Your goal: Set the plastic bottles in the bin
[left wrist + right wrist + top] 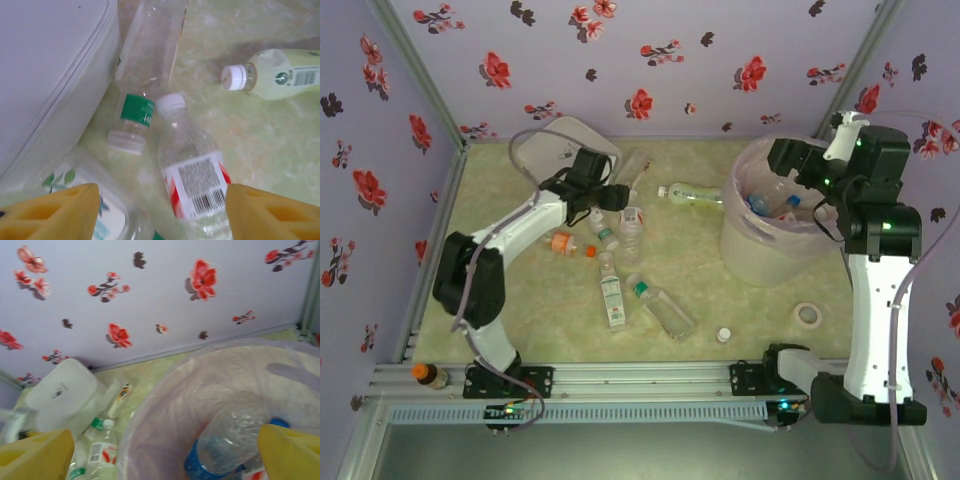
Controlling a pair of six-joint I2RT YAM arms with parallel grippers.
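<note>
My left gripper (162, 216) hangs low over a cluster of plastic bottles beside the white box, jaws open. A white-capped bottle with a red-and-white barcode label (192, 175) lies on the table, well below its yellow fingers (272, 212). A green-labelled bottle (134, 112) lies just beyond it, and a pale green bottle (282, 72) farther right. More bottles (613, 295) (660, 307) (565, 243) lie mid-table. My right gripper (162, 457) is open above the bin (750, 250), empty. A clear blue-labelled bottle (230, 445) rests inside the pink liner (165, 390).
The white lidded box (560, 150) sits at the back left, touching the bottle cluster. A tape ring (808, 315) and a loose white cap (723, 335) lie in front of the bin. An orange-capped bottle (428, 375) stands by the near-left rail.
</note>
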